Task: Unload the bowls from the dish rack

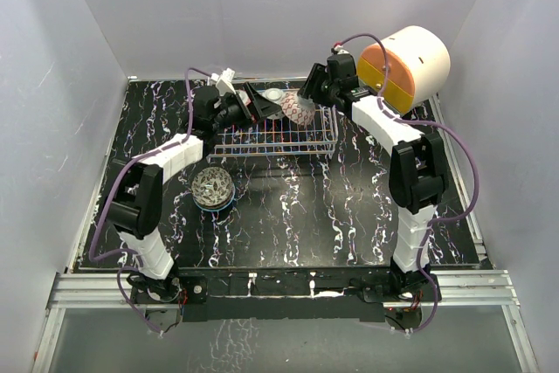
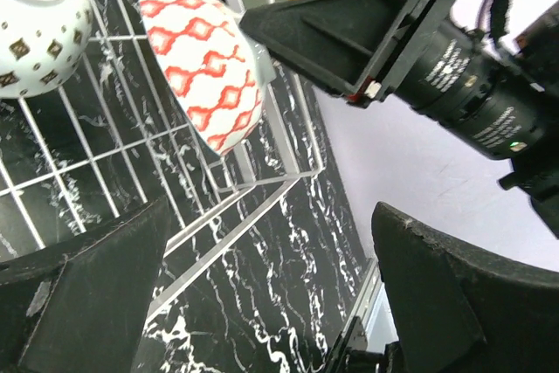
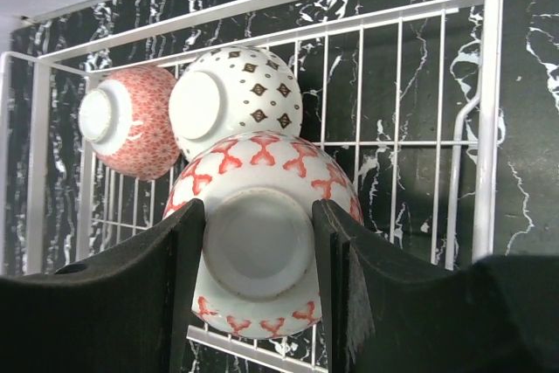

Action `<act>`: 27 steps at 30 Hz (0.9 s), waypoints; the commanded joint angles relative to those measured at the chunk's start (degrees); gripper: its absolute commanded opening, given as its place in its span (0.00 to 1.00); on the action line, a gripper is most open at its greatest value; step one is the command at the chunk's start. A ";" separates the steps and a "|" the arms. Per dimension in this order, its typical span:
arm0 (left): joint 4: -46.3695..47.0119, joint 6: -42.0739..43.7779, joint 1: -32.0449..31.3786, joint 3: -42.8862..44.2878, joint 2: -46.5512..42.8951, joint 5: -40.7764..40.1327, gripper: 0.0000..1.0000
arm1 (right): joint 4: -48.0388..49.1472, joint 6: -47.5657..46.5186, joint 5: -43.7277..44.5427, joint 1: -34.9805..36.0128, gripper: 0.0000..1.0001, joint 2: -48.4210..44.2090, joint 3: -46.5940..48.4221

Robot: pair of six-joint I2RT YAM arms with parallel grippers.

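Note:
My right gripper is shut on the pale foot ring of a white bowl with red crosses, held on its side over the right end of the wire dish rack. Behind it in the rack lean a white bowl with brown diamonds and a pink-red bowl. In the left wrist view the held bowl shows next to a right finger. My left gripper hangs open and empty just left of it, over the rack's rim. A stack of bowls stands on the table.
A white, orange and yellow cylindrical drawer unit stands at the back right, close behind the right arm. The black marbled table is walled in by pale panels. The two grippers are close together over the rack.

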 commanded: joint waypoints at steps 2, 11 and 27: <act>11.02 -4.77 0.19 -1.92 0.37 1.39 0.97 | 10.55 5.49 -7.48 -0.82 0.22 -5.60 -1.23; 26.15 -12.81 0.12 -3.37 5.60 3.75 0.97 | 12.94 7.53 -11.55 -0.85 0.22 -8.48 -3.65; 57.16 -32.44 0.09 -0.71 15.84 5.80 0.93 | 14.16 8.46 -14.12 -0.87 0.22 -9.80 -5.30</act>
